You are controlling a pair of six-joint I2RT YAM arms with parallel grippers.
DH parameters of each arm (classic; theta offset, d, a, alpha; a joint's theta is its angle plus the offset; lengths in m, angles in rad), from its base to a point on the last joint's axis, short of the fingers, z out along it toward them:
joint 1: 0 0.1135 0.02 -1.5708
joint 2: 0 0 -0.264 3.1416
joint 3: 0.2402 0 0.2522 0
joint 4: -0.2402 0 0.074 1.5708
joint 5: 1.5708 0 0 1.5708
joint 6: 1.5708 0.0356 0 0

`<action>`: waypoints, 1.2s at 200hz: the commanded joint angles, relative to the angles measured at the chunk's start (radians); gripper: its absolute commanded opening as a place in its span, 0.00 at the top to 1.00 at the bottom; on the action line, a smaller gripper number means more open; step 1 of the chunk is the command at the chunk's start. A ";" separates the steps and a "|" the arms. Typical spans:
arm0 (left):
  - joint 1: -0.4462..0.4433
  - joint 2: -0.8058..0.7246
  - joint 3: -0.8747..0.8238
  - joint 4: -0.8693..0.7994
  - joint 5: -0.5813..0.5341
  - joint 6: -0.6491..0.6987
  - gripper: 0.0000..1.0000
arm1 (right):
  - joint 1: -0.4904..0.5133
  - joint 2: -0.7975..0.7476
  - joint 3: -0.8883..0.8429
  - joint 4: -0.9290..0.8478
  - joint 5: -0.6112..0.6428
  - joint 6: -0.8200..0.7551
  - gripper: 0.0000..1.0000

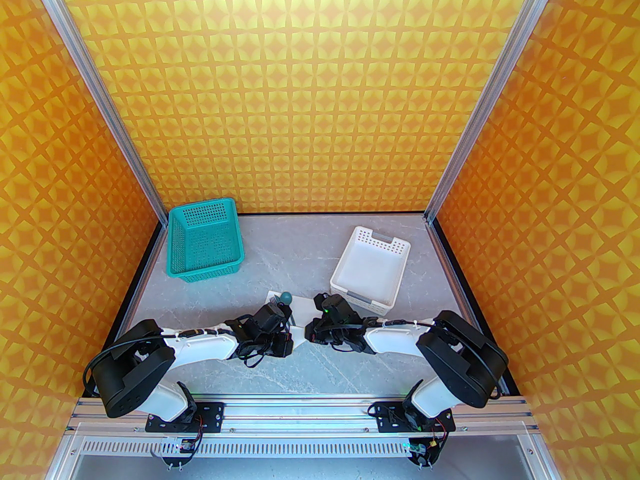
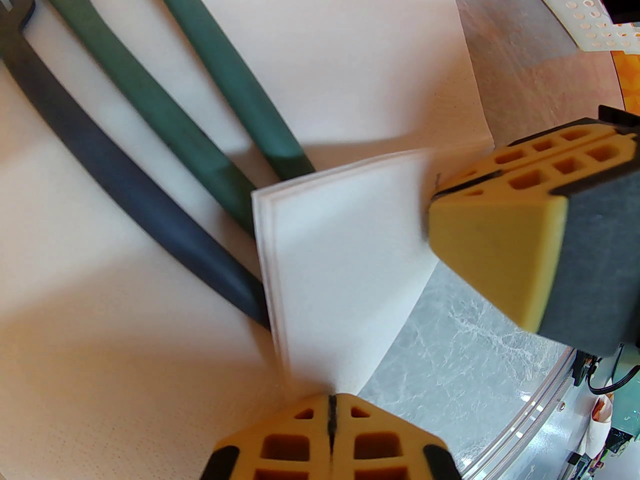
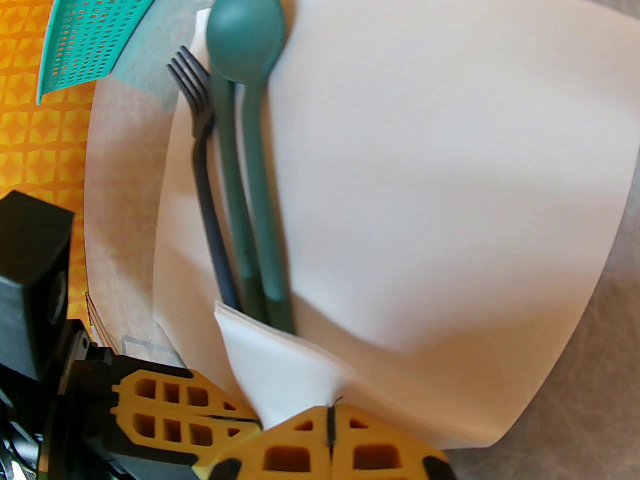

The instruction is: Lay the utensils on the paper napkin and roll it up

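Note:
The white paper napkin (image 3: 450,193) lies flat on the table between the two arms (image 1: 300,310). The utensils rest side by side along its left part: a dark fork (image 3: 192,88), a teal knife (image 3: 232,193) and a round-bowled spoon (image 3: 245,28). Their handles (image 2: 150,103) run toward the napkin's near edge. That near edge is lifted into a folded flap (image 2: 340,258) over the handle ends. My left gripper (image 2: 331,403) is shut on the flap's edge. Close beside it, my right gripper (image 3: 331,410) is shut on the flap's corner.
A teal perforated basket (image 1: 205,240) stands at the back left, and a white perforated tray (image 1: 370,270) at the back right, near the right arm. Grey marble table (image 1: 325,368) lies in front of the napkin.

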State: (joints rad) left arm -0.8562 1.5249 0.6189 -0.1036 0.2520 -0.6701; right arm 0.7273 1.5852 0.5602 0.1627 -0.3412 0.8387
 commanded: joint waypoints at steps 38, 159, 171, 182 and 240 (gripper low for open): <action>0.006 -0.089 -0.001 -0.087 0.035 0.016 1.00 | 0.007 0.043 -0.008 -0.020 0.012 0.046 1.00; 0.012 0.039 0.070 -0.016 0.079 0.008 1.00 | 0.007 0.033 -0.003 -0.054 0.021 0.030 1.00; 0.012 0.040 0.065 -0.016 0.074 0.010 1.00 | 0.007 0.032 -0.003 -0.058 0.024 0.027 1.00; 0.013 0.040 0.060 -0.020 0.069 0.011 1.00 | 0.007 0.033 -0.003 -0.061 0.025 0.026 1.00; 0.014 0.032 0.033 -0.071 0.030 0.023 1.00 | 0.007 0.023 0.015 -0.139 0.067 0.000 1.00</action>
State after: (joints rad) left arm -0.8497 1.5589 0.6632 -0.1326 0.3199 -0.6689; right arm 0.7303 1.5986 0.5705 0.1509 -0.3374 0.8593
